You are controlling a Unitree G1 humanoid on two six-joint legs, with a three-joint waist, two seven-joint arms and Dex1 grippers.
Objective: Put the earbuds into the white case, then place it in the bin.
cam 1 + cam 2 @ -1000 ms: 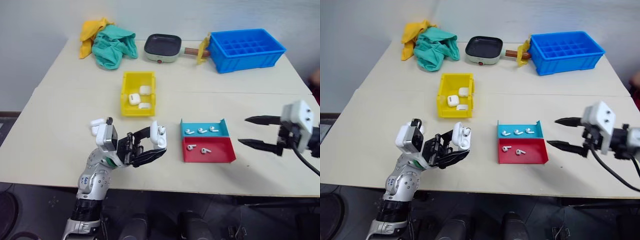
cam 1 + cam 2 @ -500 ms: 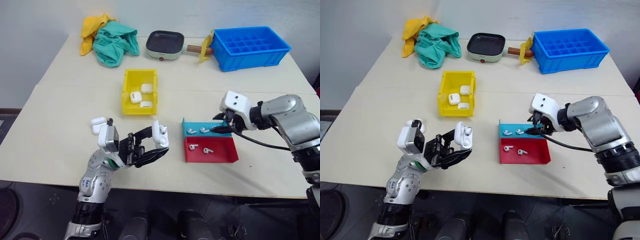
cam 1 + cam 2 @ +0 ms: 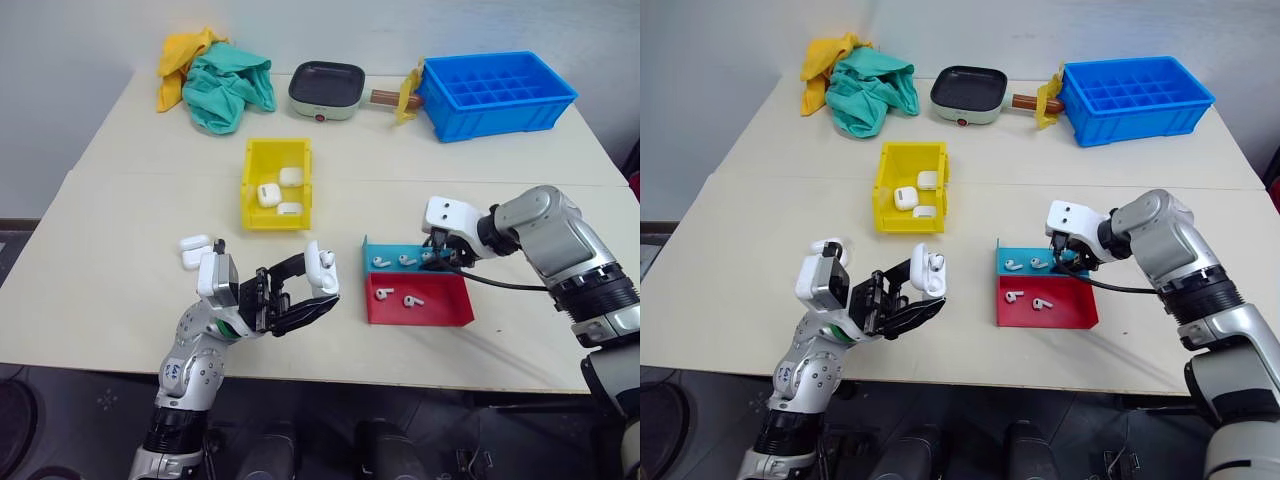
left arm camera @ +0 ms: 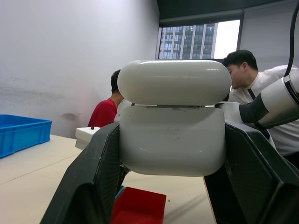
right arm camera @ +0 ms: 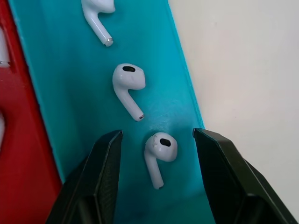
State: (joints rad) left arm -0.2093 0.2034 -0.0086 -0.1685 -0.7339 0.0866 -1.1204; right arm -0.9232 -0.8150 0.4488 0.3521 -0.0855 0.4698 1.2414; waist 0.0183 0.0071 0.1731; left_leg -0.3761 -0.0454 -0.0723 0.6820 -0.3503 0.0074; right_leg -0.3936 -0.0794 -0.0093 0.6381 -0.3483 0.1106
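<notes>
My left gripper (image 3: 318,290) is shut on a white case (image 3: 320,272), held upright above the table's front edge. In the left wrist view the case (image 4: 173,140) sits between the black fingers, its lid on top. My right gripper (image 3: 436,262) reaches down into the teal tray (image 3: 410,248), fingers open. In the right wrist view its fingertips (image 5: 112,140) straddle one earbud (image 5: 161,148) without touching it, with two more earbuds (image 5: 128,84) further along the tray. Two earbuds (image 3: 386,294) lie in the red tray (image 3: 440,312). The yellow bin (image 3: 250,190) holds three white cases.
Two more white cases (image 3: 193,250) lie on the table beside my left arm. At the back stand a blue gridded crate (image 3: 495,95), a small pan (image 3: 325,92) and a heap of teal and yellow cloths (image 3: 215,80). Two people (image 4: 243,74) show in the left wrist view.
My right arm has swung in from the right edge to the teal tray and tipped down, its fingers narrower than before. The left gripper has kept still with the case.
</notes>
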